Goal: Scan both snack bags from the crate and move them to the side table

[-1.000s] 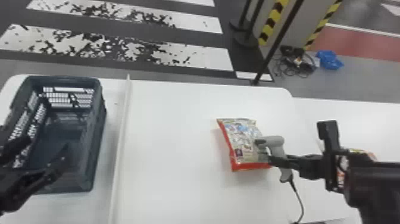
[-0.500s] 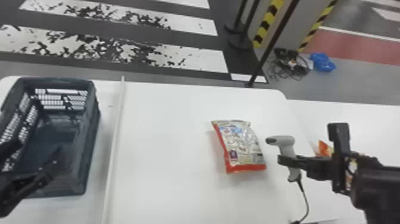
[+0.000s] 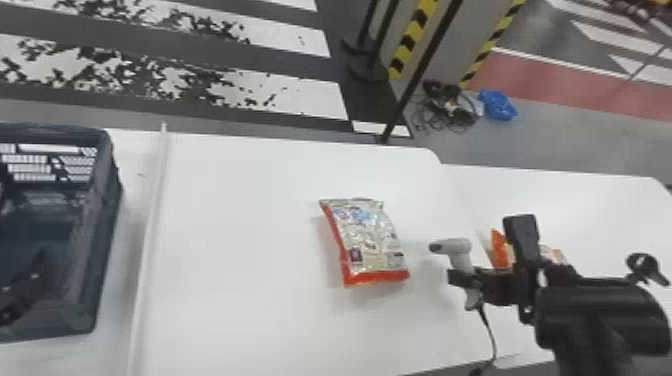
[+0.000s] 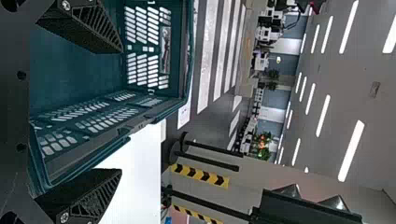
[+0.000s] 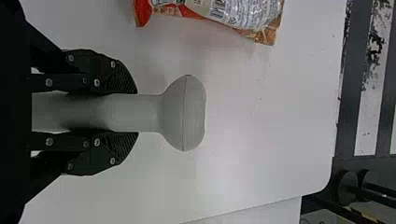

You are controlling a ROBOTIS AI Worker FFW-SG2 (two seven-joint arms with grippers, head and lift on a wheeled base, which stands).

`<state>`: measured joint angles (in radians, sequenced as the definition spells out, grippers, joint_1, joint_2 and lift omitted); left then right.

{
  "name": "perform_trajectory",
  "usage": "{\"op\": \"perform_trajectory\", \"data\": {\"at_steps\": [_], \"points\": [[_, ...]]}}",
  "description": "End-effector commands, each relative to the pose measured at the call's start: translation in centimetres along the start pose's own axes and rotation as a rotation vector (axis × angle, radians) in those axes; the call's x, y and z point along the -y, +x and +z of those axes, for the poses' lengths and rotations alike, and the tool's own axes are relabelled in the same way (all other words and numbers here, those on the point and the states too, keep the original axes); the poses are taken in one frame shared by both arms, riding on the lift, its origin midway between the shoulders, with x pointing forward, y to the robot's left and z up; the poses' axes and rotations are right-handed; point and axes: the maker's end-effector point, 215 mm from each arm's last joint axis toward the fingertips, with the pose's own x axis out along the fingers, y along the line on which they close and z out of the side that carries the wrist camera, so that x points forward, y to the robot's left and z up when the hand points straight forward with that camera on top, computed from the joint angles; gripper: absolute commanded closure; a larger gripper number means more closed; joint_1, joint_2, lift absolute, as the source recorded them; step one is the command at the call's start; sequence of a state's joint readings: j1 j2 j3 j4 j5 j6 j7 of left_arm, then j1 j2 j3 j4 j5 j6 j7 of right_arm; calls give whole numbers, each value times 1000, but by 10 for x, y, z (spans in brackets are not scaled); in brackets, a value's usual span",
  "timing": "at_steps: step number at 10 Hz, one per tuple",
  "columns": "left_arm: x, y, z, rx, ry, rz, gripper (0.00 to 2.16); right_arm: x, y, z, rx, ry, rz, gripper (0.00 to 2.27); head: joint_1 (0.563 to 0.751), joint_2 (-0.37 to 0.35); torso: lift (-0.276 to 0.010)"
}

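Head view: at the near right, the black two-fingered right hand (image 3: 464,281) is clenched on the grip of a pale-grey plastic handheld scanner (image 3: 457,246). At near left, the black left hand (image 3: 22,297) is at the dark blue-green slatted plastic crate (image 3: 107,210), its fingers spread, grasping nothing. Farther in, between crate and scanner, the silver-and-red plastic snack bag (image 3: 367,242) lies on the white worktop (image 3: 240,260), plump and crinkled, red along its left and near edges, barcode side up. An orange-and-white packet (image 3: 499,250), partly hidden, lies to the right.
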<state>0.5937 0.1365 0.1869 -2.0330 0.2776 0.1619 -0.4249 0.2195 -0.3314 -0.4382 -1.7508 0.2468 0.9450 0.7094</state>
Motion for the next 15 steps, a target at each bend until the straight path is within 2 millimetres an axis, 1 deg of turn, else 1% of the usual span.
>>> {"op": "perform_trajectory", "data": {"at_steps": [1,5,8,9,10,12,13,14,15], "points": [[0,0,0,0,0,0,87,0,7,-7,-12,-22,-9,2246,695,-350,-75],[-1,1,-1,-1,-1,1,87,2,14,-14,-19,-32,-22,2246,695,-350,-75],[-1,1,0,0,-1,1,87,2,16,-14,-14,-34,-27,2243,695,-350,-75],[0,1,0,0,-1,0,87,1,17,-15,-16,-33,-29,2233,695,-350,-75],[0,1,-1,-1,-3,0,87,1,18,-15,-18,-35,-33,2169,695,-350,-75],[0,1,0,0,-1,0,87,-1,18,-16,-16,-25,-30,1858,695,-350,-75],[0,1,-2,-3,-2,0,87,-2,19,-16,-15,-23,-28,1440,695,-350,-75],[-1,1,-2,-3,-2,2,87,-2,19,-17,-15,-21,-28,954,695,-350,-75],[-1,1,-2,-3,-2,2,87,-2,19,-17,-16,-19,-28,944,695,-350,-75]]}}
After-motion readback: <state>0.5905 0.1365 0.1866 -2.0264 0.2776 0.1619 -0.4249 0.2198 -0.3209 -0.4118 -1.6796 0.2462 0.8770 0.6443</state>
